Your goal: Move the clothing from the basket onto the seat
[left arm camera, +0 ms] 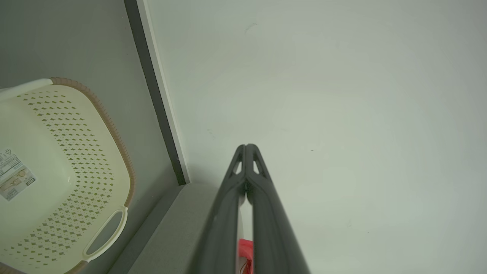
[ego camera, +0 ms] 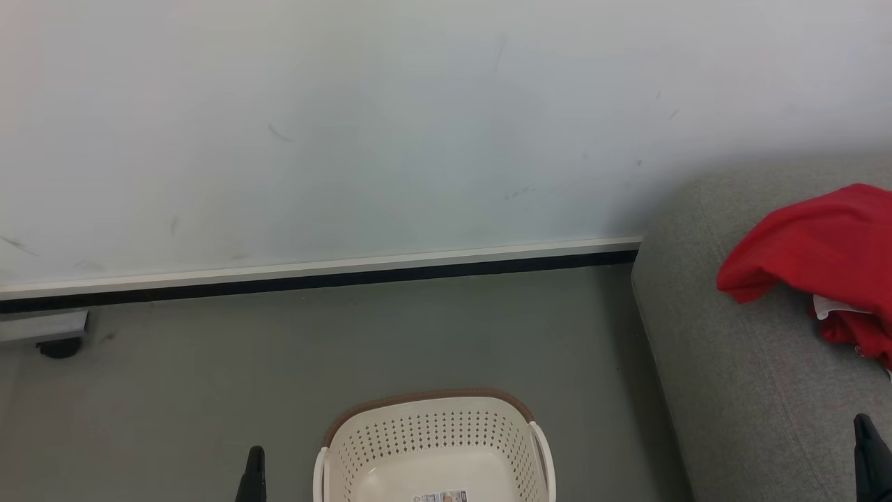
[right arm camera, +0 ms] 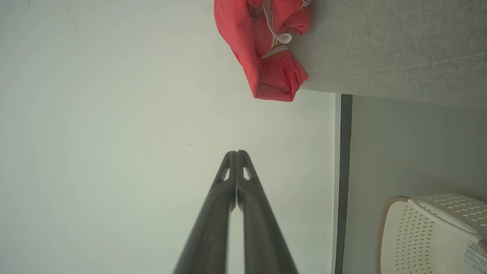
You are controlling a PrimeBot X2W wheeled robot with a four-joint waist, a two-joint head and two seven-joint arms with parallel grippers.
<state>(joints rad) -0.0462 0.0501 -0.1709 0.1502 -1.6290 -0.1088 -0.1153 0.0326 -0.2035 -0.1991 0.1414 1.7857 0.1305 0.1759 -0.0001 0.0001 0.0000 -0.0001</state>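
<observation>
- Left gripper (left arm camera: 246,146): fingers pressed together, nothing held, tips facing the wall (left arm camera: 342,114).
- Right gripper (right arm camera: 236,153): fingers also pressed together, nothing held.
- Red clothing (ego camera: 815,244) lies bunched on the grey seat (ego camera: 732,390), well apart from both grippers.
- Basket (ego camera: 432,446) stands on the floor (ego camera: 418,335) between the grippers.

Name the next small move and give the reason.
Probably just tilt the head down to confirm the job is done: the basket looks empty down to its paper label, the red clothing lies on the grey seat, and the left pincer and right pincer are shut on nothing.
</observation>
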